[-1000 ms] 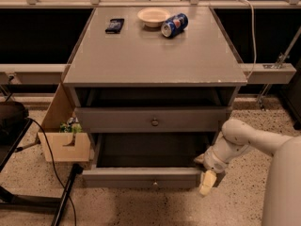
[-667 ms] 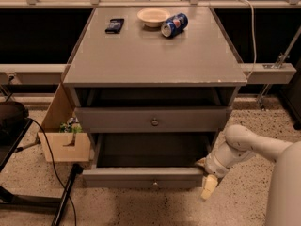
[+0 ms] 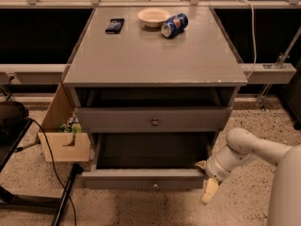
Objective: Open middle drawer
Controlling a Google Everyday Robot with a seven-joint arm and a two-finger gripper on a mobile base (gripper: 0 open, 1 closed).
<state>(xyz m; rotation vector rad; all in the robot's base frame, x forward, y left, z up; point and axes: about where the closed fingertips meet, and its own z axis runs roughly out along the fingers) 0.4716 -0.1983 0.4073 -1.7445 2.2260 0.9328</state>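
The middle drawer [image 3: 146, 178] is a grey drawer with a small round knob. It stands pulled far out near the floor, and its dark inside shows. My gripper [image 3: 210, 191] hangs at the drawer's right front corner, just beside the front panel and pointing down at the floor. It holds nothing that I can see. The drawer above [image 3: 154, 119] has its grey front and knob only slightly forward. A third drawer is out of view.
On the cabinet top [image 3: 155, 55] lie a black phone [image 3: 115, 25], a cream bowl [image 3: 153, 17] and a blue can [image 3: 174, 25] on its side. A wooden box [image 3: 66, 145] and black cables [image 3: 51, 168] sit to the left on the speckled floor.
My gripper has barely moved and is still at the drawer's right front corner. The drawer stays pulled out the same amount.
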